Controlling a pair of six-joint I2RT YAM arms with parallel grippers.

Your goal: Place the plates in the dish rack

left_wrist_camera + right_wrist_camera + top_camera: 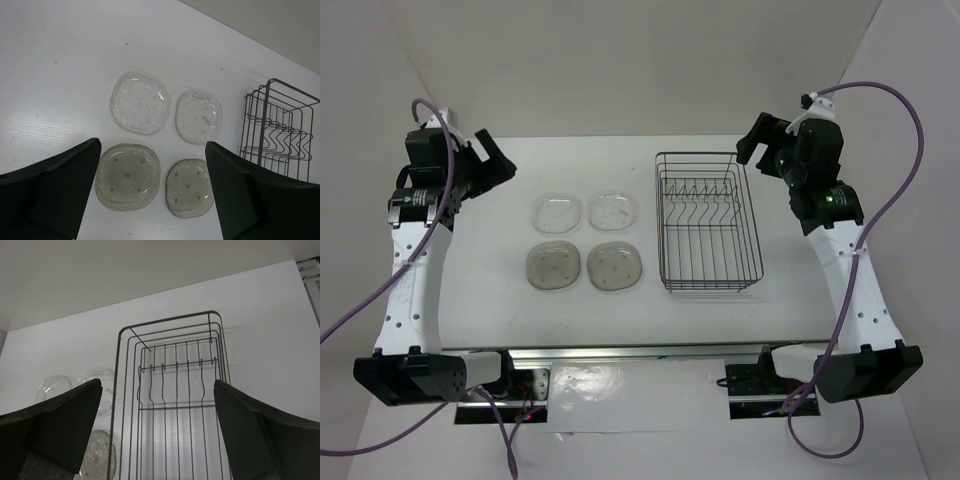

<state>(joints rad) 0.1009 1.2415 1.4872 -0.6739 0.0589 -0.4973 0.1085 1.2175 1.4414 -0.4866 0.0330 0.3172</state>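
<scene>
Top external view shows four plates lying flat on the white bench [570, 325], a little left of the middle of the frame; they make a neat square, none touching. The left clear plate [556, 212] and right clear plate [614, 210] sit higher in the frame; the left grey plate [553, 265] and right grey plate [614, 265] sit lower. The dish rack [710, 225] stands just right of them, near but apart; nothing is in it yet.

Left jaws hang at the upper left, wide apart and holding nothing; right jaws hang at the upper right past the rack, also wide apart and holding nothing.

I think the plates are thin, light and stiff; they look smooth, so they may slip. Each one lies flat, so it may be hard to get under; the raised edge looks like the best place to pinch, one jaw on top and one below. Then tip it up between the prongs.
</scene>
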